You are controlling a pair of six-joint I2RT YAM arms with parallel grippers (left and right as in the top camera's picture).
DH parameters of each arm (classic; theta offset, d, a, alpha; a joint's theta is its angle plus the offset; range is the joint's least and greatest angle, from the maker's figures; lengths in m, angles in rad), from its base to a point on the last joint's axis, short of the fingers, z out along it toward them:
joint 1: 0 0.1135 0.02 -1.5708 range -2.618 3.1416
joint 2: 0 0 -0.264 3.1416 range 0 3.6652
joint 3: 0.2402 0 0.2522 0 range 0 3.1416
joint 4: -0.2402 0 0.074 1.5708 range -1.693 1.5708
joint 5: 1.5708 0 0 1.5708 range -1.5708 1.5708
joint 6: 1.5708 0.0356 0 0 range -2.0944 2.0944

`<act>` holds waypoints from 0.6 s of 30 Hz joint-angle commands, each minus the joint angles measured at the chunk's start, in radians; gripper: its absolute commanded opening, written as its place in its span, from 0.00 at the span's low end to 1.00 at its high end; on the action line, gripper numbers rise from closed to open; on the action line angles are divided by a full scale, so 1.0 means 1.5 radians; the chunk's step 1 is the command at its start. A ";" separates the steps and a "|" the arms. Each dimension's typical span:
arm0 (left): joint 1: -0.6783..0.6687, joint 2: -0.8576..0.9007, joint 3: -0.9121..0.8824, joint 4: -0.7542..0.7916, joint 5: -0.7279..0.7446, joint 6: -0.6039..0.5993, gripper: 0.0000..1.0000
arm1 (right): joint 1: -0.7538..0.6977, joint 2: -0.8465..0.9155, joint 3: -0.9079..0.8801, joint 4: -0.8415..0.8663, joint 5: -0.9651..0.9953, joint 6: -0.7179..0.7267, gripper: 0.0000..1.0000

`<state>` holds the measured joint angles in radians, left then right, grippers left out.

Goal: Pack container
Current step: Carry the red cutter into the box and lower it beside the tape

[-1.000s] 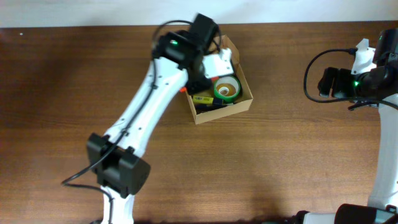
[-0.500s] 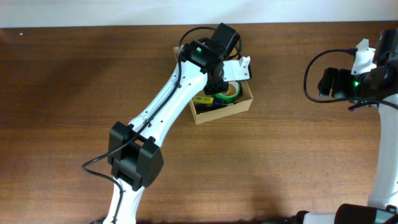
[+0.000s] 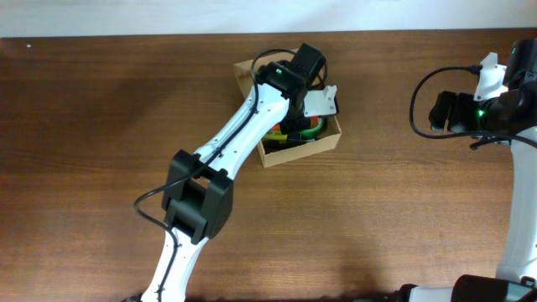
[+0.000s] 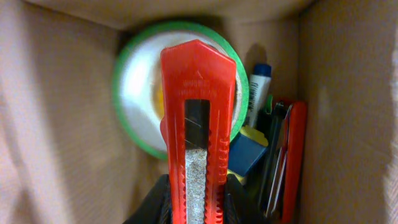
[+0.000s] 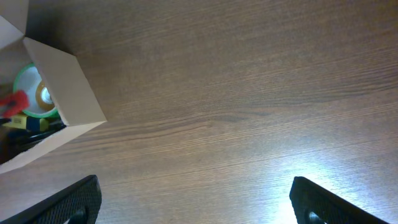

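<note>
The tan cardboard container (image 3: 329,142) stands open at the table's back centre; it also shows in the right wrist view (image 5: 68,93). My left gripper (image 4: 198,202) is shut on a red utility knife (image 4: 199,124) and holds it inside the container (image 4: 62,112), above a green tape roll (image 4: 134,93). A blue marker (image 4: 256,93), a red stapler (image 4: 289,155) and a blue-and-yellow item (image 4: 247,149) lie in the container. My right gripper (image 5: 189,208) is open and empty over bare table at the far right.
The left arm (image 3: 235,143) reaches diagonally from the front left across the table to the container. The right arm (image 3: 478,109) sits at the right edge. The container's flap lid (image 3: 245,69) stands open on its far left side.
My left gripper has moved right and down into the container with the red knife. The right arm has not moved.
</note>
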<state>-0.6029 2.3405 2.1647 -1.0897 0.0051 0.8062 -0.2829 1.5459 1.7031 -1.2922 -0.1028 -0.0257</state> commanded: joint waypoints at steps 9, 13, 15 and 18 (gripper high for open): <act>0.000 0.012 0.009 -0.001 0.025 -0.056 0.01 | -0.004 0.002 0.000 0.000 0.001 0.005 0.98; 0.002 0.014 0.009 -0.002 0.025 -0.084 0.01 | -0.004 0.002 0.000 0.002 0.001 0.005 0.97; 0.002 0.016 0.009 -0.002 0.025 -0.087 0.01 | -0.004 0.002 0.000 0.002 0.001 0.006 0.97; 0.002 0.023 0.009 -0.014 0.028 -0.089 0.01 | -0.004 0.002 0.000 0.002 0.001 0.005 0.98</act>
<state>-0.6029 2.3512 2.1658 -1.1023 0.0250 0.6926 -0.2829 1.5459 1.7031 -1.2926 -0.1028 -0.0261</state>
